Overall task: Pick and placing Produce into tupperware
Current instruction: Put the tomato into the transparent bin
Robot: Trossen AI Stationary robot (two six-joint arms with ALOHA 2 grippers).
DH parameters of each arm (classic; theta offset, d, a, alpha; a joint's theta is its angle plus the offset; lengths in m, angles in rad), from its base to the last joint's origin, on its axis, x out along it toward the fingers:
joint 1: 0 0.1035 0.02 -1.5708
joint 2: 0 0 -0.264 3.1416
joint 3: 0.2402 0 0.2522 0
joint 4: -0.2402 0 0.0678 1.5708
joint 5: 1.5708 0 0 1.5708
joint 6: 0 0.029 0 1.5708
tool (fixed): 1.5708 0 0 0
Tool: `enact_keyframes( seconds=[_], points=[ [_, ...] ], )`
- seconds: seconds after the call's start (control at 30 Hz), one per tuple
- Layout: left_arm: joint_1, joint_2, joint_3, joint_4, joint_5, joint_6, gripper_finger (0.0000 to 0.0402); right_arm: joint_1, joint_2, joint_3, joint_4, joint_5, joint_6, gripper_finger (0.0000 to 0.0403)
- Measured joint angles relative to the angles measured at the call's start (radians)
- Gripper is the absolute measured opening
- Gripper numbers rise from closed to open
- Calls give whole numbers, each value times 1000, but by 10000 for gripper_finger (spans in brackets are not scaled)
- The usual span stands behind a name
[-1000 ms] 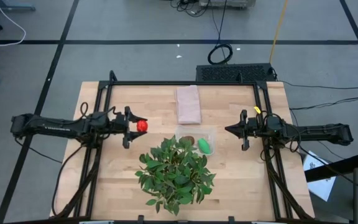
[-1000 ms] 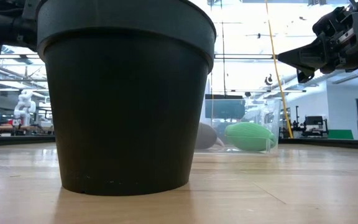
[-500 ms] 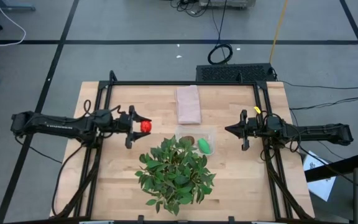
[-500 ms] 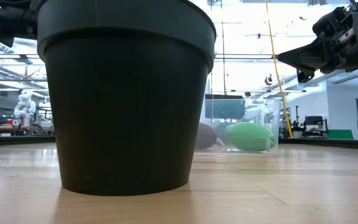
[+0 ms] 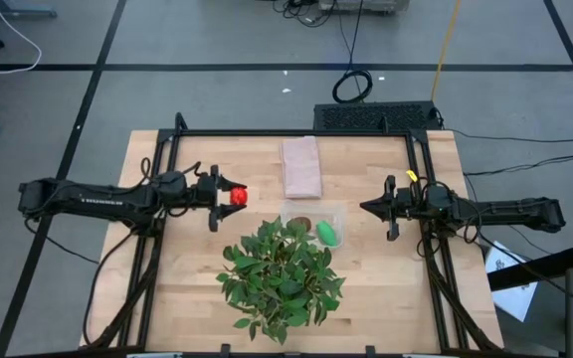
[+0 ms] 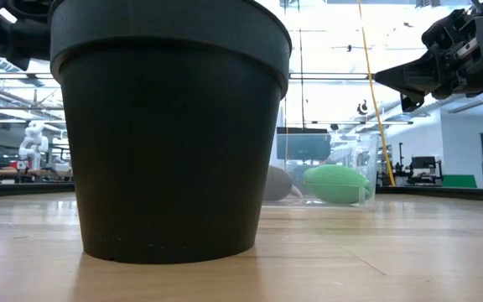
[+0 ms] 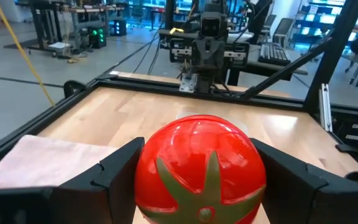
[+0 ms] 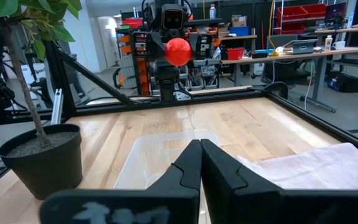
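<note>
My left gripper (image 5: 235, 196) is shut on the small red round produce (image 5: 237, 196), a toy tomato with a green star on it (image 7: 199, 169), held above the table left of the tupperware. The transparent tupperware (image 5: 315, 225) sits right of the table's middle; inside lie the bright green oval (image 5: 327, 234) (image 6: 335, 184) and the brown kiwi-like ball (image 5: 303, 223). My right gripper (image 5: 363, 208) is shut and hovers right of the tupperware, raised off the table (image 6: 390, 79). My left gripper pinches the red tomato between its two fingers, one on each side of the ball (image 7: 146, 177). The fingers reach level from the table's left. The tomato is lifted clear of the table, as the right wrist view shows (image 8: 178, 51).
A big leafy plant (image 5: 281, 270) in a black pot (image 6: 170, 126) stands near the front edge, just before the tupperware. A pinkish-beige folded cloth (image 5: 302, 166) lies behind the tupperware. Black frame rails (image 5: 296, 133) border the table.
My left gripper, holding the red tomato, has moved toward the table's right, closer to the tupperware, and a little toward the far edge. The right arm has kept still.
</note>
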Motion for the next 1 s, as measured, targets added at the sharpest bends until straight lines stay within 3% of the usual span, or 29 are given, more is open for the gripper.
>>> enact_keyframes(
  seconds=[0.7, 1.0],
  points=[
    [-1, 394, 315, -68, 125, 42, 260, 0, 0, 0, -8, 0, 0, 0],
    [-1, 497, 380, -79, 135, 57, 260, 0, 0, 0, -8, 0, 0, 0]
  ],
)
